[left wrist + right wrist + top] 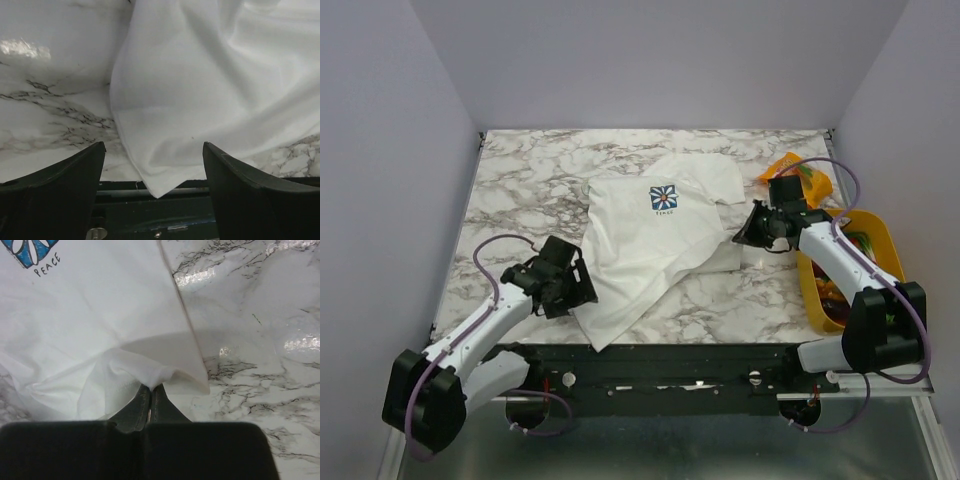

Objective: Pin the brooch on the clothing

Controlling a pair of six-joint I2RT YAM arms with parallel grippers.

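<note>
white t-shirt (640,250) lies rumpled mid marble table (520,190), flower emblem (664,198) facing up. left gripper (582,288) sits at the shirt's near-left edge, jaws wide apart, the hem corner showing between them, nothing gripped. over on the far side, right gripper (151,390) has its jaws pressed together on a pinched fold of the shirt's edge.

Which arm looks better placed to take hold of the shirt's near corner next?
Left, probably. The left gripper is open, and the near corner of the T-shirt lies between its fingers. The right gripper is shut on a fold at the other side.
</note>
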